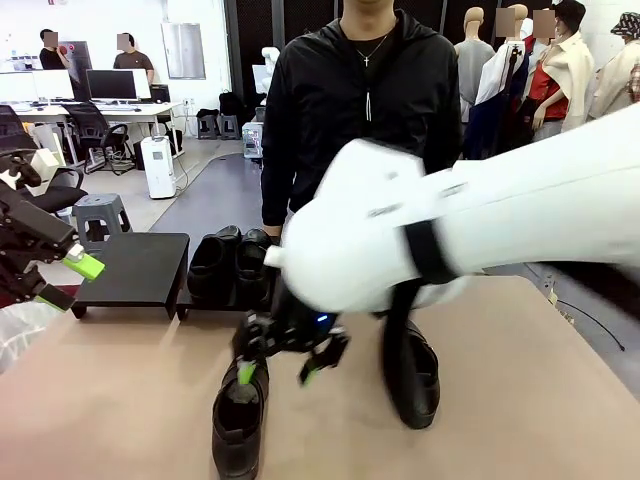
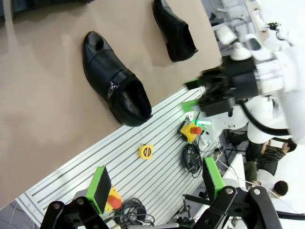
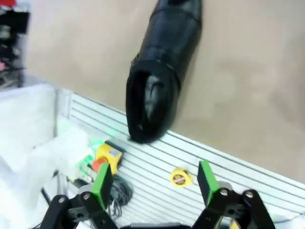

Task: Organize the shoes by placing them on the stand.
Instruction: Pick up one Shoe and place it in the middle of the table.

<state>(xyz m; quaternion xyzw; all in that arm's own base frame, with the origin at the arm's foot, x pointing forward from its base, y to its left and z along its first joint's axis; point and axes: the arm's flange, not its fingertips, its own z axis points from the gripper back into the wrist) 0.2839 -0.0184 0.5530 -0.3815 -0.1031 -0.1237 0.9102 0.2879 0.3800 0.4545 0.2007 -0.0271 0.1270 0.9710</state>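
Here the right gripper (image 1: 280,372) is spread, empty; the shoe (image 1: 238,425), seemingly overhanging the table (image 1: 120,380), could be knocked off by it.

free: stand (image 1: 135,268) L half top bare; table (image 1: 110,400) front-L open | blocked: stand R half taken by 2 shoes (image 1: 228,262); right arm (image 1: 480,225) spans mid above near shoe (image 1: 238,425); 4th shoe (image 1: 412,375) R of ctr

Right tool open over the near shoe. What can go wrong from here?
1. The near shoe has its heel at or past the table edge, under the open right tool; a bump may knock it off.
2. The stand already holds two shoes on its right section; only the left is bare, beside the left tool, so arms might clash.
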